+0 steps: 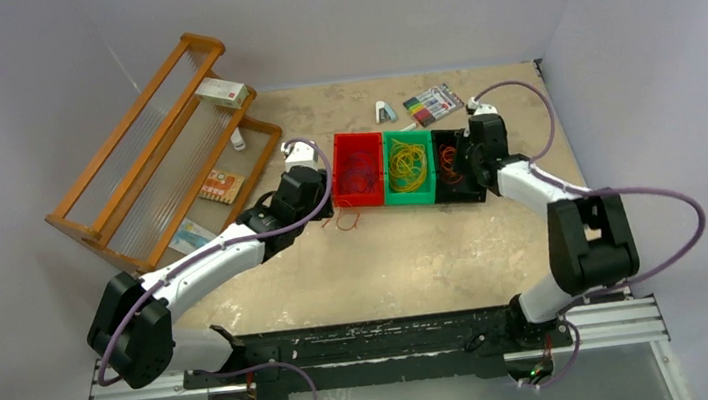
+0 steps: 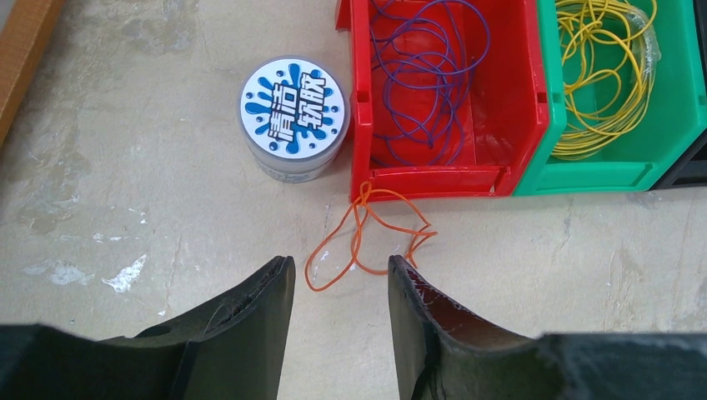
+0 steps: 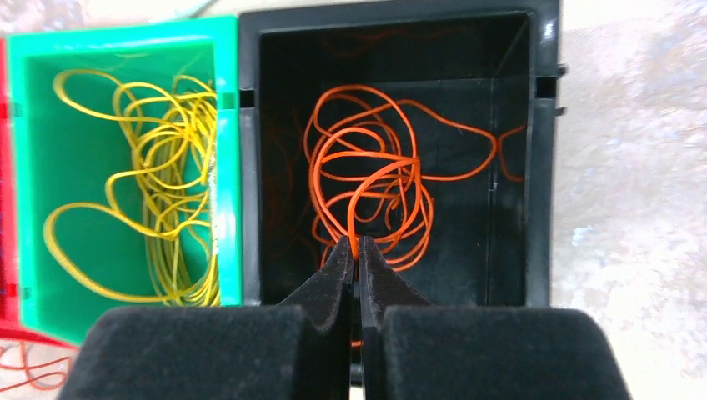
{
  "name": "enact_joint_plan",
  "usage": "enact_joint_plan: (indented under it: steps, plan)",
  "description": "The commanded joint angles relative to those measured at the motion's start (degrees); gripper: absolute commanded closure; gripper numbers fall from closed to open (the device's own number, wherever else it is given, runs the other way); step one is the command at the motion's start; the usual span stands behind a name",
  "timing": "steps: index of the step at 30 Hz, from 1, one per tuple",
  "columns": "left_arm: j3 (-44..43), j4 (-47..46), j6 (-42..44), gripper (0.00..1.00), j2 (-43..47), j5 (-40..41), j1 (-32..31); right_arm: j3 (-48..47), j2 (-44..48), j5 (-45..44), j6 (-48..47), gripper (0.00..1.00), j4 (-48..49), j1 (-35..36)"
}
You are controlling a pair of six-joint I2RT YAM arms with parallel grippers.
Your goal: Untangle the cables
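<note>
Across the counter (image 1: 416,253), both arms stretch to the bins. Left fingers (image 2: 250,317) hang spread over loose orange cables (image 2: 358,242) before the red bin (image 2: 367,125); only the right wrist view shows right fingers (image 3: 333,279) pinching an orange strand (image 3: 367,179) above the black bin (image 3: 250,167).

Three bins (image 2: 433,182), two claws (image 2: 340,265), one tub (image 2: 293,117), seemingly four cable tangles (image 3: 367,192).

Purple cables (image 2: 417,83), red bin (image 2: 363,125); yellow cables (image 3: 179,242), green bin (image 3: 125,37); orange cables (image 3: 400,200), black bin (image 3: 250,208).
</note>
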State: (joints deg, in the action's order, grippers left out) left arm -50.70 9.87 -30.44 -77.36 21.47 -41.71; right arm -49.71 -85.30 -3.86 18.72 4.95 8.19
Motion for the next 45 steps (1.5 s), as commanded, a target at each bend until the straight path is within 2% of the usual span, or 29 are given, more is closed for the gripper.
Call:
enact_joint_plan:
  steps: [1, 6, 10, 17, 22, 24, 27, 29, 32, 38, 45]
  plan:
    - [0.8, -2.0, 0.5, 0.56, 1.8, 1.4, -0.1, -4.3, -5.6, 4.1, -0.6, 1.0, 3.5, -0.4]
    - [1.1, -1.8, 0.6, 0.56, 2.5, 1.9, -0.1, -5.2, -11.6, 5.6, -1.6, 1.0, 3.8, -0.5]
    - [1.5, -1.8, 0.6, 0.55, 2.8, 2.2, -0.1, -5.2, -12.1, 4.9, -2.0, 0.98, 3.8, -0.5]
    - [1.6, -2.3, 0.9, 0.53, 2.9, 2.2, -0.1, -5.2, -1.9, -0.3, -3.4, 0.73, 1.4, -0.5]
    - [1.5, -2.5, 1.3, 0.52, 2.3, 2.2, -0.1, -7.4, 4.4, -3.9, -5.2, 0.51, -3.3, -0.5]
    - [1.7, -2.6, 1.3, 0.52, 2.3, 2.3, 0.0, -8.2, 6.4, -5.5, -5.5, 0.46, -5.3, -0.5]
    - [2.4, -3.2, 1.5, 0.51, 2.4, 1.6, 0.0, -7.7, 10.7, -5.9, -5.1, 0.44, -5.1, -0.5]
    - [3.1, -3.8, 1.6, 0.51, 2.1, 0.3, 0.0, -6.3, 14.2, -4.6, -5.8, 0.43, -1.5, -0.5]
    - [4.8, -6.0, 1.2, 0.51, 0.9, -2.9, 0.0, -2.4, 18.0, 2.4, -6.9, 0.43, 5.3, -0.4]
    - [6.8, -10.9, 3.7, 0.51, -2.7, -4.4, 0.0, -1.3, 17.5, 8.6, -8.3, 0.43, 6.9, -0.4]
    - [4.9, -14.4, 7.4, 0.58, -10.3, -2.6, 0.0, -2.5, 16.2, 8.1, -10.3, 0.42, 6.0, -0.3]
